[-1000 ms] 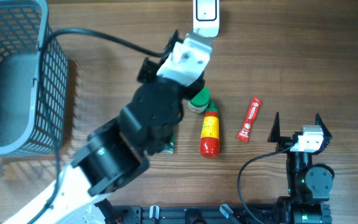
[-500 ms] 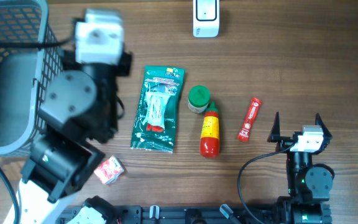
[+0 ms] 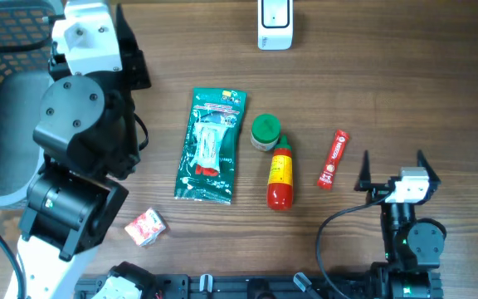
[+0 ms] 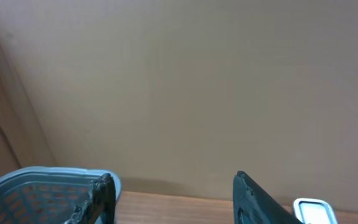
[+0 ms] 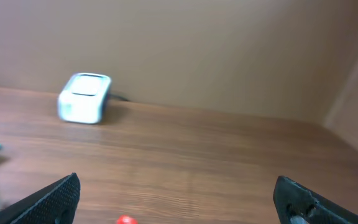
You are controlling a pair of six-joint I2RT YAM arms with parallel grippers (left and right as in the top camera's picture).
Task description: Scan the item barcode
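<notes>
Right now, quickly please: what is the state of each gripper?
Left gripper: open, holding nothing.
Right gripper: open, holding nothing.

Scanner [image 3: 274,23]: white box with a top window, well ahead-left of the right gripper [image 3: 392,166] jaws, off to the right of the left gripper [image 4: 176,196] jaws. No item sits between either pair. Red sachet [image 3: 333,159] lies closest, just ahead-left of the right jaws. Further left: red sauce bottle [image 3: 280,176] on its side, green-lidded jar [image 3: 265,131] just beside its tip, green pouch [image 3: 210,147] flat. Small red-white packet [image 3: 145,227] lies well behind the left jaws.
</notes>
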